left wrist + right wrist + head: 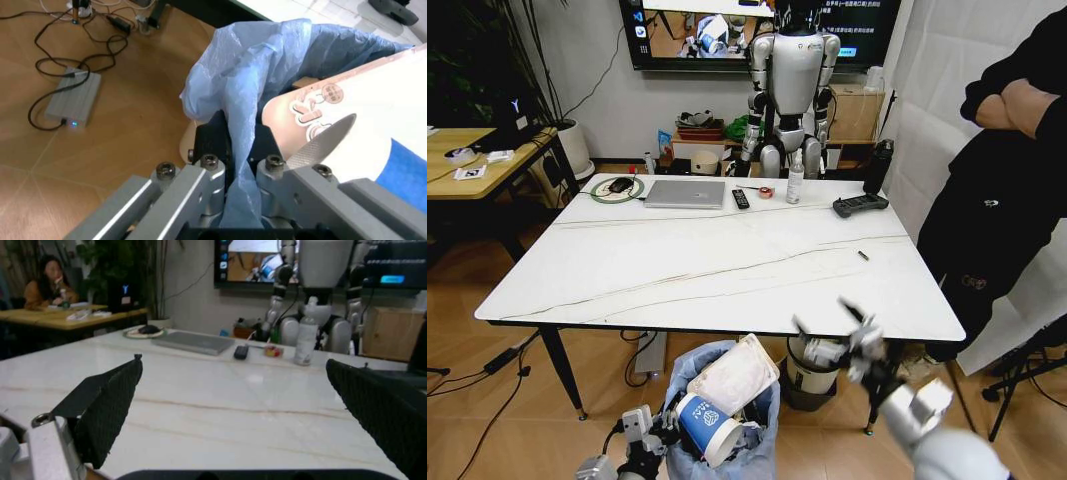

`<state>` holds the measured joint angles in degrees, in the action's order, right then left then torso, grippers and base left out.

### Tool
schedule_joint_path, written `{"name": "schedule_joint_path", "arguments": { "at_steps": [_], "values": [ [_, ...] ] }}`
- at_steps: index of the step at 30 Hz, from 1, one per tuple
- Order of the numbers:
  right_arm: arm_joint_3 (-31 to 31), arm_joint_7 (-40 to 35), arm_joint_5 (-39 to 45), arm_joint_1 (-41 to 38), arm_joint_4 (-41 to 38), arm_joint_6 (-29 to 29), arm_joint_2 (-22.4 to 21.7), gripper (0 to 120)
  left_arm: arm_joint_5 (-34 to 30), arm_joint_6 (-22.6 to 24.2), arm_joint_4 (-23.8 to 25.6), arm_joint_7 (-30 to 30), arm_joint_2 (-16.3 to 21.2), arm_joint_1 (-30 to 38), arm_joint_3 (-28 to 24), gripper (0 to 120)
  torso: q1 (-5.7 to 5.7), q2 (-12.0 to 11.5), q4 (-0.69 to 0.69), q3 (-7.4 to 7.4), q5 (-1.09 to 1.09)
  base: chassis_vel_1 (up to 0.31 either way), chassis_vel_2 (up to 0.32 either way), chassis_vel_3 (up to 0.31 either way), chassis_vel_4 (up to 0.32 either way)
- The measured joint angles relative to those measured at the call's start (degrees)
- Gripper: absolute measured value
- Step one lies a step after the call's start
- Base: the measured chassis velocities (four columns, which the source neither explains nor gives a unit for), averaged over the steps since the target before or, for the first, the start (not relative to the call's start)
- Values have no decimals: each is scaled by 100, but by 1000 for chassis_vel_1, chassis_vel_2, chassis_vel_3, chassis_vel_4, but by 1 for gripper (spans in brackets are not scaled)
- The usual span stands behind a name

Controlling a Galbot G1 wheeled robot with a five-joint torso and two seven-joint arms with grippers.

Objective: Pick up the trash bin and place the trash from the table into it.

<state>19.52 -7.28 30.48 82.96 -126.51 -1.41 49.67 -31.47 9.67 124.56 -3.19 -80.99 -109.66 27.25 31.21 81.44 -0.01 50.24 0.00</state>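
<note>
While the left end effector (237, 165) is clamped on the trash bin (727, 425) bag, the right end effector (832, 325) is held spread over the near edge of the white veined tabletop (727, 260).

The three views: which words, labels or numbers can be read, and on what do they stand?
No text can be read for certain.
Wall screen: lines of text, too small.
Paper cup in the trash bin: a blue logo, unreadable.
Cardboard in the bin: printed marks, blurred.
</note>
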Motion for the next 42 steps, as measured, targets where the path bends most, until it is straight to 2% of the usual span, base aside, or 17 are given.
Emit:
{"name": "schedule_joint_path", "arguments": {
  "at_steps": [5, 13, 16, 28, 42],
  "values": [
    [100, -267, 808, -1082, 534, 922, -36, 100, 43, -34, 109, 28, -44, -85, 39, 0, 0, 0, 1, 0, 1, 0, 0, 0, 0],
    [243, -298, 1454, -2006, 1403, 1583, -3, 100, 46, -28, 141, 29, 21, -68, 13, 0, 0, 0, -1, 0, 2, 0, 0, 0, 0],
    [115, -219, 1688, -2520, 1971, 1805, 77, 100, 77, -39, 166, 35, -27, -131, 42, 0, 0, 0, 1, 0, 1, 0, 0, 0, 0],
    [-431, 345, 1482, -3631, 3952, 1843, 448, 100, 172, -51, 202, 42, -148, -178, 104, 0, 1, -1, 1, 0, 1, 0, 0, 0, 0],
    [-901, 782, 896, -4530, 5435, 1765, 634, 100, 262, -65, 237, 51, -262, -221, 131, 0, 1, 0, 0, 0, 1, 0, 0, 0, 0]
  ]
}}
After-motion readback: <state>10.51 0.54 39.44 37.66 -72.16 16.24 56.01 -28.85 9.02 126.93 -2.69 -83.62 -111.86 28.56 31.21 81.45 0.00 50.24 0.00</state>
